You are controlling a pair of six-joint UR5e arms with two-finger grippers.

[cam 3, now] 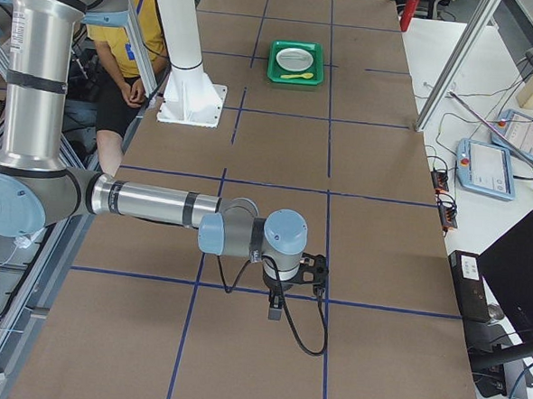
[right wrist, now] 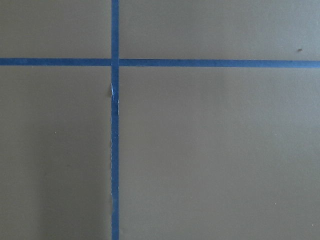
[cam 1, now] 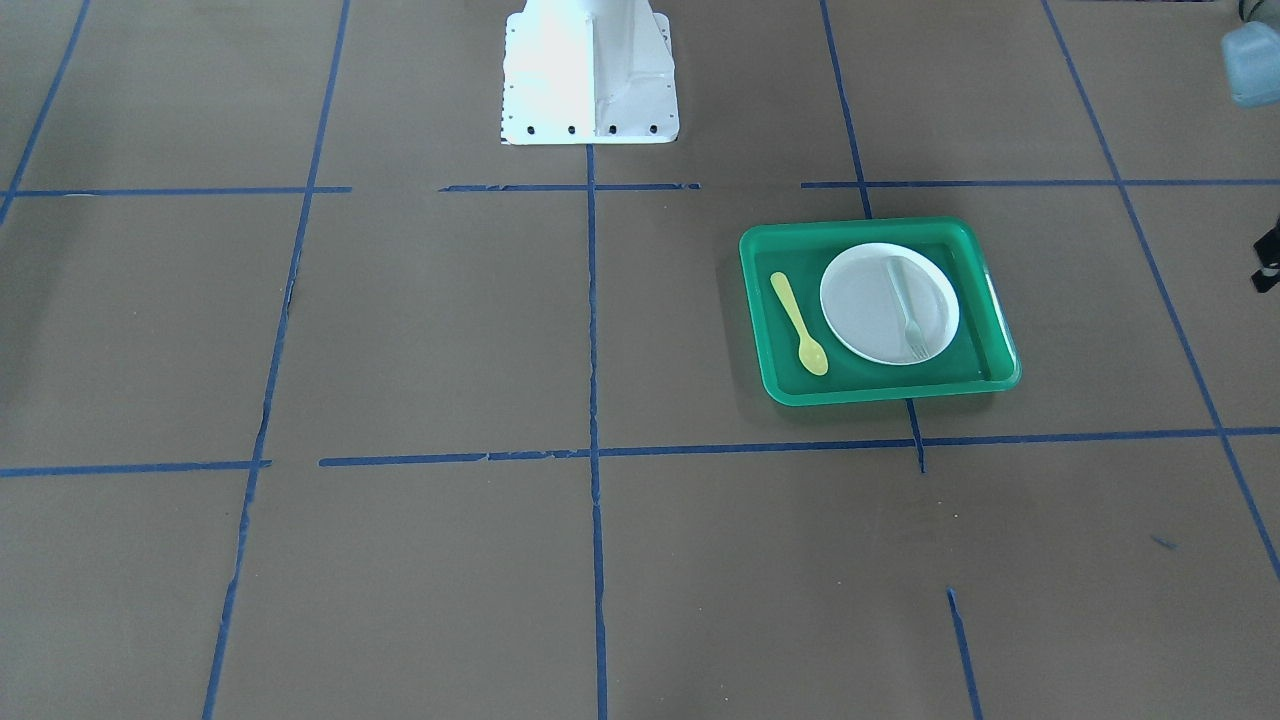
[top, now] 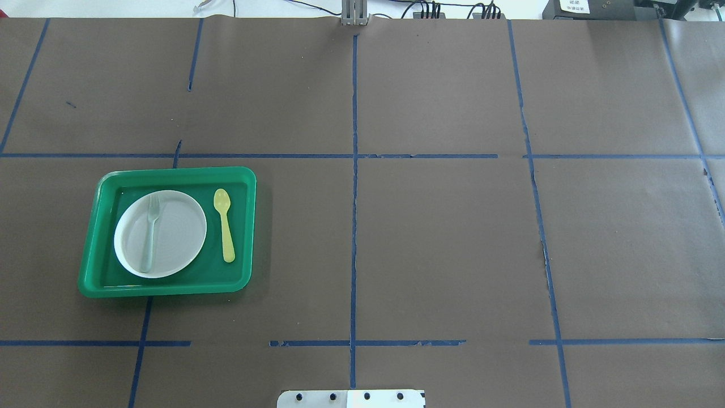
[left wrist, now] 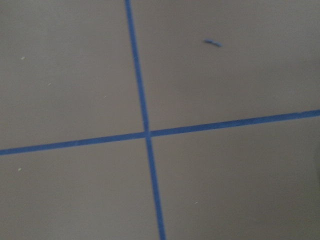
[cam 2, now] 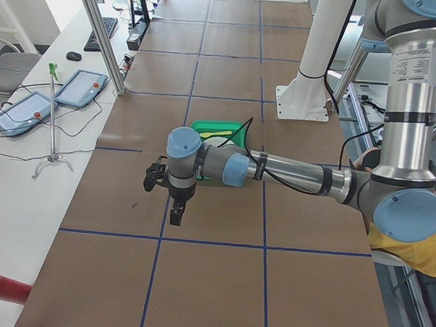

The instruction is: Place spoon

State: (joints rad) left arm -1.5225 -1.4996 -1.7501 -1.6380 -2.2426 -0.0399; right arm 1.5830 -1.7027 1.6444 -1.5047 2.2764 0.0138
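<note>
The yellow spoon lies flat in the green tray, right of the white plate, bowl toward the far side. It also shows in the front view and the right side view. A pale grey-green fork lies on the plate. My left gripper hangs over bare table, nearer the table's left end than the tray. My right gripper hangs over bare table far from the tray. Both show clearly only in side views, so I cannot tell whether they are open or shut.
The table is covered in brown paper with a blue tape grid. The white robot base stands at the table's near edge. Both wrist views show only paper and tape crossings. Operator tablets lie on a side desk.
</note>
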